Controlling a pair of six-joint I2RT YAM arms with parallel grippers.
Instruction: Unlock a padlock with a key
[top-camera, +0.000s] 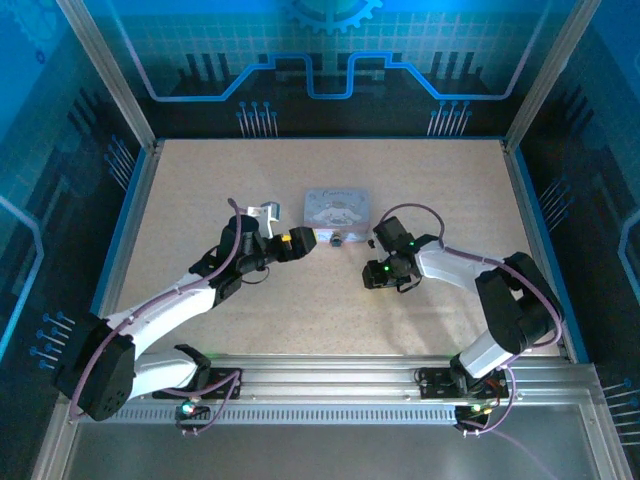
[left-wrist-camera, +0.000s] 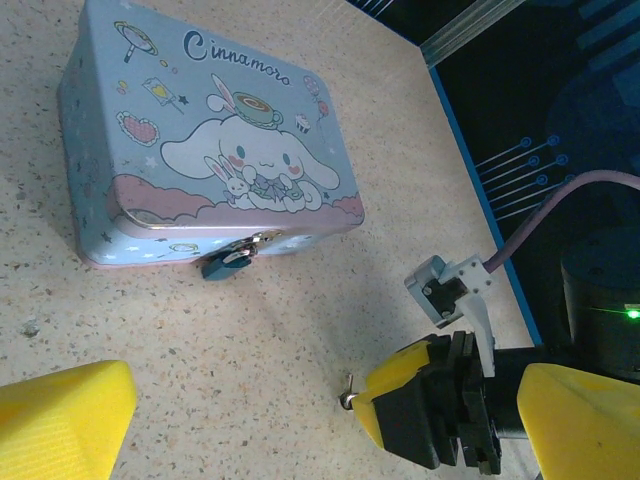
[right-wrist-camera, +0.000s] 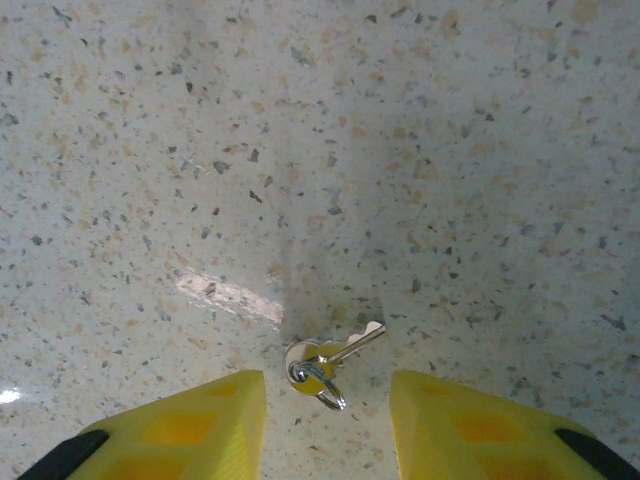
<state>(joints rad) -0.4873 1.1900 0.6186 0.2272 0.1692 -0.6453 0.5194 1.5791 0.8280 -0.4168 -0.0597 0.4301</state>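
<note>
While the key (right-wrist-camera: 335, 354) lies flat on the counter (right-wrist-camera: 450, 150), none of the unlocking is done yet. Your right hand (right-wrist-camera: 325, 425) hovers low over it with its yellow fingers partly open, one on each side of the key ring, gripping nothing. Your left hand (top-camera: 297, 243) is open too and empty, just in front of the tin (left-wrist-camera: 210, 130). The padlock (left-wrist-camera: 226, 263) hangs from the tin's front clasp and looks locked. By my judgement, everything is left: pinch the key, carry it across, seat it in the padlock and turn.
</note>
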